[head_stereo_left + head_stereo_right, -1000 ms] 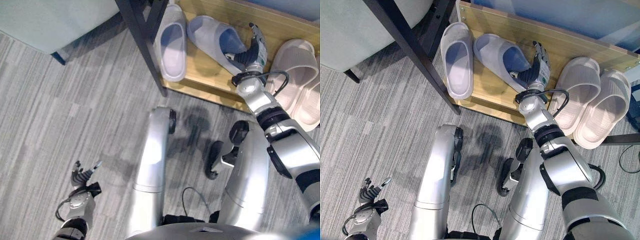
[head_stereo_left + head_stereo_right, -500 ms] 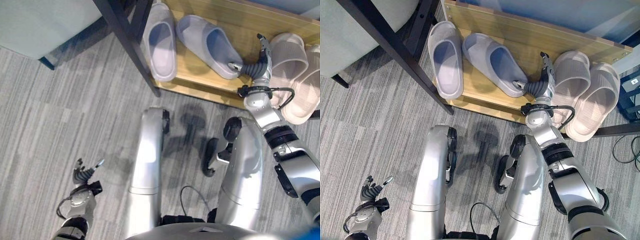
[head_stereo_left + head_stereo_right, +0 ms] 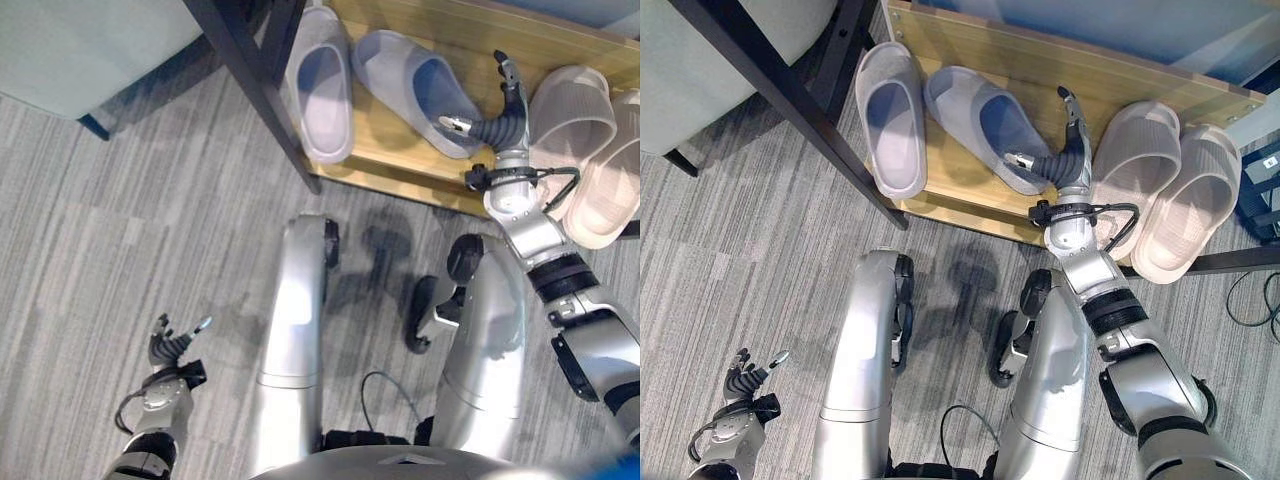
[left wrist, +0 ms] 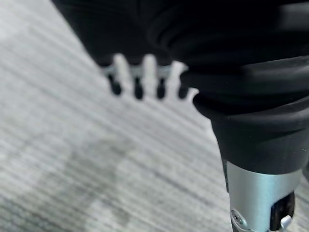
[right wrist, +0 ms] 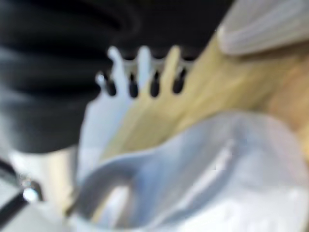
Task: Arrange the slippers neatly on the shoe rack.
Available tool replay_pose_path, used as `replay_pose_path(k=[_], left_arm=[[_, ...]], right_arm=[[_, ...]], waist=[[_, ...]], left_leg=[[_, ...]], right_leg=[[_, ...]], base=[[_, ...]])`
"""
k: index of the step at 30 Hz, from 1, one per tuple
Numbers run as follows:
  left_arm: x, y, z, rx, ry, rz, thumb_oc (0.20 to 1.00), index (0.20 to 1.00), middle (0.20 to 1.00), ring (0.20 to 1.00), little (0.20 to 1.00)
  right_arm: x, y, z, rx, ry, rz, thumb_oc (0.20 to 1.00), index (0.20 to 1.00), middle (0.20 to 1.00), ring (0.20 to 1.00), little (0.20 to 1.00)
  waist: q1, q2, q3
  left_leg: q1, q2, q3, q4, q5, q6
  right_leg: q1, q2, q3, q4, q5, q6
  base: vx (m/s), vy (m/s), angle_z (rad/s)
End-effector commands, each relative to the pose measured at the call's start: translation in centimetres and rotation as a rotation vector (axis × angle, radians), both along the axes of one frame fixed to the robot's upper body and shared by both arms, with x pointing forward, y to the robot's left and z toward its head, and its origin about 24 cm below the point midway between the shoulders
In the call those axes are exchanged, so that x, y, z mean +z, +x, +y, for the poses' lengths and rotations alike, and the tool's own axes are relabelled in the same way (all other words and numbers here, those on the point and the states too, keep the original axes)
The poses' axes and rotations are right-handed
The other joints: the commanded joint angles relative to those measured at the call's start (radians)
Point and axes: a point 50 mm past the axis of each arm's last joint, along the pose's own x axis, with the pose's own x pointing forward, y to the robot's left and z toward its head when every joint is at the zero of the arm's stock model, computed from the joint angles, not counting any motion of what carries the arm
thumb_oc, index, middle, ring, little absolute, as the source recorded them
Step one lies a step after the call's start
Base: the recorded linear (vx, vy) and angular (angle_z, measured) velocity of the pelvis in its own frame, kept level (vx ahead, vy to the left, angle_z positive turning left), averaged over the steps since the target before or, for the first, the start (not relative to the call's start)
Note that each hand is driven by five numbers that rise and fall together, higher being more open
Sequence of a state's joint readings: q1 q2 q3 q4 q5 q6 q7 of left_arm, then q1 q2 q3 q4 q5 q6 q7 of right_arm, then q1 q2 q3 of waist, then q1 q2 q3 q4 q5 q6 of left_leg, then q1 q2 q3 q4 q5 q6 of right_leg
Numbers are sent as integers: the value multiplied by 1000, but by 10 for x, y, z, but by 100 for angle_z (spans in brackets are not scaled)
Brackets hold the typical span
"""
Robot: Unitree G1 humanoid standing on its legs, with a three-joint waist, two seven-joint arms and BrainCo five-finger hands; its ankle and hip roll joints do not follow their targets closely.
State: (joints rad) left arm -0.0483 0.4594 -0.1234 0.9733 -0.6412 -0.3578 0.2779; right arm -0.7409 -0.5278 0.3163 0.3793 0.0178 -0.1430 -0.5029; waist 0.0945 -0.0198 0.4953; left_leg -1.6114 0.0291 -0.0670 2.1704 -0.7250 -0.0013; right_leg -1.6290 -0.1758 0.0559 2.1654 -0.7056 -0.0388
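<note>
Pale wood forms the low shoe rack (image 3: 1140, 75), a shelf with a raised back board, standing on grey striped carpet (image 3: 120, 230). Four slippers are on or against it. Two grey slippers sit on the rack's left part: the outer grey slipper (image 3: 892, 120) lies straight, toe toward the rack's back edge, close beside a dark table leg (image 3: 790, 95) that crosses in front of the rack's left corner. The inner grey slipper (image 3: 985, 125) lies slanted, its heel pointing toward the rack's front edge and away from its partner — the two are not parallel.

At the rack's right end are two beige slippers (image 3: 1170, 200), side by side and touching, both angled the same way, their heels overhanging the rack's front edge.

The right hand (image 3: 1065, 150) is raised over the rack between the slanted grey slipper and the nearer beige slipper. Its fingers are straight and spread, the thumb held apart and reaching toward the grey slipper's heel — whether it touches cannot be told. Nothing is clasped in it.

The left hand (image 3: 172, 345) hangs low over the carpet, well apart from the rack, fingers loosely spread and holding nothing.
</note>
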Motion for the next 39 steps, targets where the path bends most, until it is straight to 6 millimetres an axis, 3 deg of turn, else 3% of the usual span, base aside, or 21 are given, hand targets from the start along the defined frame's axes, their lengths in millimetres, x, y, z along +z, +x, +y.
replay_pose_path(k=[1,7,15,31,39], left_arm=[[-7,-23,5,11,10,49,1000,1000,1000,1000,1000],[-9,-24,2,-1,-9,50,1000,1000,1000,1000,1000],[-7,-23,2,-18,-3,40,1000,1000,1000,1000,1000],[-8,-21,4,-17,-5,55,1000,1000,1000,1000,1000],[-8,-18,3,-13,-8,50,1000,1000,1000,1000,1000]], right_arm=[[28,-16,8,92,-27,-153,1000,1000,1000,1000,1000],[10,-34,6,148,-47,-122,1000,1000,1000,1000,1000],[-5,-36,1,137,-62,-60,1000,1000,1000,1000,1000],[-4,-32,30,307,-94,-11,1000,1000,1000,1000,1000],[-19,-48,41,427,-84,40,1000,1000,1000,1000,1000]], waist=[[34,-14,25],[21,-20,25],[19,-15,25],[24,-18,25],[12,-27,25]], left_leg=[[41,-26,-39,-10,-94,28],[41,-27,-37,-14,-91,26],[41,-27,-39,-18,-87,25],[41,-27,-40,-20,-81,19],[41,-27,-37,-19,-78,16]], right_leg=[[59,9,161,-36,50,-33],[59,11,160,-39,49,-32],[59,14,159,-41,49,-30],[59,17,160,-42,53,-28],[59,18,166,-39,53,-25]], base=[[0,0,0],[0,0,0],[0,0,0],[0,0,0],[0,0,0]])
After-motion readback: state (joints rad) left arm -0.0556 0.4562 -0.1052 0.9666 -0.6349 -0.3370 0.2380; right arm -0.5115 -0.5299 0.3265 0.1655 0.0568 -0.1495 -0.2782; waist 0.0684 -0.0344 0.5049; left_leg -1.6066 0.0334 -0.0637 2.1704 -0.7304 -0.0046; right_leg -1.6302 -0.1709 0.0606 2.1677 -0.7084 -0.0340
